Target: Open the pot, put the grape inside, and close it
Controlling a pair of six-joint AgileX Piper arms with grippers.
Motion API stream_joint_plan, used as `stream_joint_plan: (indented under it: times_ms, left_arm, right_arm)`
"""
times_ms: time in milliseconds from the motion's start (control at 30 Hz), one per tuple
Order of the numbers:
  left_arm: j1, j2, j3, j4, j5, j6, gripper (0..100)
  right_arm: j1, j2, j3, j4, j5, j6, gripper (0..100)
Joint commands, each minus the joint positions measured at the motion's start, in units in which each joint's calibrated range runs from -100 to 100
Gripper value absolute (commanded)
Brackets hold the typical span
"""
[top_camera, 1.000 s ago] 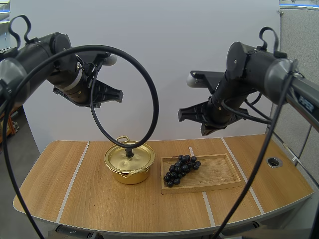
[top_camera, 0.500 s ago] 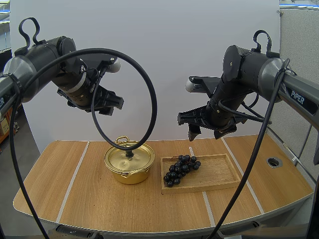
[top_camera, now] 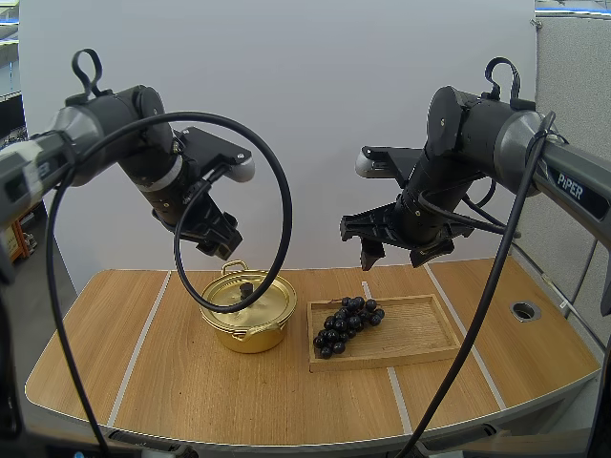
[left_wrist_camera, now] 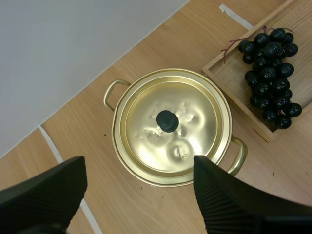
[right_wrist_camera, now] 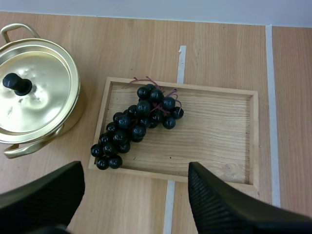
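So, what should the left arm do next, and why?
Probably lower the left gripper and move it right, over the knob: the lid is on the pot, and the open jaws hang above and to the left of it, knob not yet between them.

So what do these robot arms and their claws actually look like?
The left arm and right arm are rounded grey-and-black tubes; the right carries white PiPER lettering. The left gripper and right gripper each have two black, wedge-shaped fingers with ribbed inner faces.
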Motion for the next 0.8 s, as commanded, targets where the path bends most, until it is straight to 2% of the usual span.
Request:
stream_joint_plan:
  times_ms: [0, 67, 533, 767]
  left_arm:
    - [-1.93, 7.0, -3.4, -1.6, 2.1, 2.6, 100]
    - [-2.45, 9.1, -4.5, -1.6, 2.3, 2.6, 100]
    - [-2.60, 22.8, -9.7, -1.2, 1.5, 2.9, 100]
    - [-2.60, 30.4, -10.7, -1.2, -2.8, 3.6, 100]
  right_arm:
    - [-0.3, -0.4, -0.4, 0.2, 0.2, -0.2, 100]
    - [-0.3, -0.4, -0.4, 0.2, 0.2, -0.2, 100]
    - [-0.3, -0.4, -0.4, 0.1, 0.0, -0.2, 100]
    - [-0.3, -0.4, -0.4, 0.1, -0.1, -0.2, 100]
